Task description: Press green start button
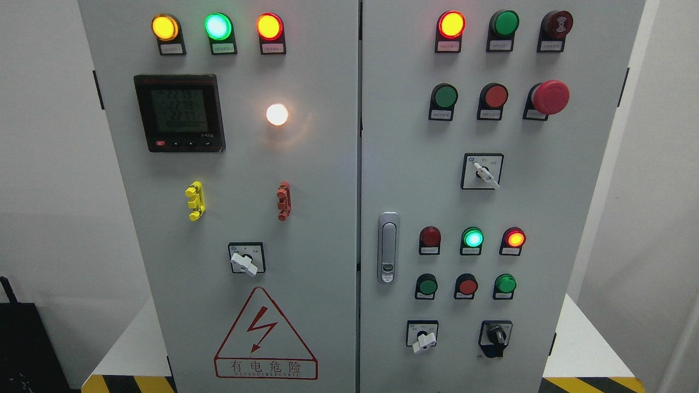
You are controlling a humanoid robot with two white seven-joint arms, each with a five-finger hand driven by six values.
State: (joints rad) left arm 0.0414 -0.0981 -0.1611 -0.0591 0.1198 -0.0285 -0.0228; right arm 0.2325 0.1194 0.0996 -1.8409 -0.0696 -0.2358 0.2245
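You're facing a grey two-door control cabinet (327, 164); neither robot hand shows, so you can't tell whether the fingers are spread or curled.

Left door, top edge: three lit lamps, amber (164, 27), green (218, 26), red-orange (270, 26). Below the amber one sits one digital meter (179, 113), with one glowing white lamp (277, 114) to its right. Mid-door: one yellow clip (194, 201), one red clip (283, 201). Lower down is one white-handled rotary switch (246, 258), then one red shock-warning triangle (265, 335) at the bottom edge.

One door latch (387, 247) sits at the right door's left edge.

Right door, top row: one lit red lamp (451, 24), one unlit green lamp (504, 23), one dark red buzzer (557, 24). Second row: the green start button (445, 96), a red button (496, 96), one red mushroom stop (550, 97). Under them is one selector switch (483, 171).

Lower cluster: three lamps, dark red (430, 237), lit green (472, 238), lit red (514, 238). Beneath are three buttons: green (427, 285), red (467, 286), green (505, 284). Near the bottom edge are two knobs, white (422, 337) and black (496, 335).

That makes three green push buttons on the right door; labels are too small to read, so which one is "start" is uncertain.
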